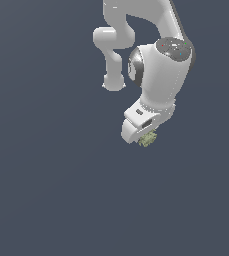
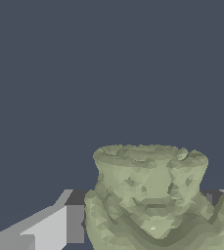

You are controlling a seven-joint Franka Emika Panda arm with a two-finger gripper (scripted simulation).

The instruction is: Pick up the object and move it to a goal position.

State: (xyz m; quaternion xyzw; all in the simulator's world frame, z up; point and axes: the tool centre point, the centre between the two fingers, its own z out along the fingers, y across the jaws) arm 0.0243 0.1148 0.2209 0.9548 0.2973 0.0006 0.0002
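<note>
The object (image 1: 147,140) is a small lumpy olive-green blob poking out from under the white hand of the arm, a little to the exterior view's right of centre. In the wrist view the object (image 2: 150,200) looms large, rough and mottled, with a flat rimmed end facing away from the camera. My gripper (image 1: 145,137) sits directly over it, and its fingers are mostly hidden in the exterior view. In the wrist view my gripper (image 2: 152,217) has one finger (image 2: 67,223) pressed against one side of the blob and the other against the opposite side, shut on it.
A plain dark blue-grey surface (image 1: 46,190) fills the surroundings in both views. The arm's white links (image 1: 161,70) rise from the hand towards the top of the exterior view. Nothing else shows.
</note>
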